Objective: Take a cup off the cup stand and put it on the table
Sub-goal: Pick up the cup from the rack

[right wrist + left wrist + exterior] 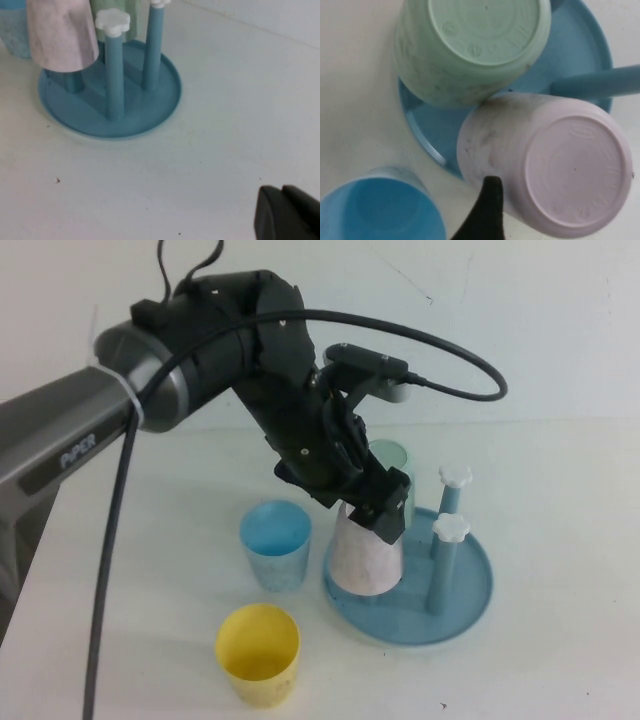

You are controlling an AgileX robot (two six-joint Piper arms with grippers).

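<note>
The pink cup (365, 555) hung upside down on a peg of the cup stand (470, 605), its rim raised off the blue tray, on the side nearest the light blue cup (276, 543). In the left wrist view its flat base (575, 172) faced the camera, beside the base of the mint-green cup (470, 47), which sat inverted on another peg behind it.

The left gripper (385, 512) was down at the top of the pink cup. One dark fingertip (487, 207) lay against the cup's wall; the jaws stood fully open, but the other finger was out of sight, so I cannot tell whether they had a grip.

Two free pegs with white flower caps (452, 528) stood on the stand's right half. The light blue cup stood upright on the desk (560, 490) just left of the stand, and a yellow cup (258, 652) stood upright nearer the robot.

The right gripper (287, 215) hovered over bare desk, well apart from the stand, its jaws closed together on nothing.
</note>
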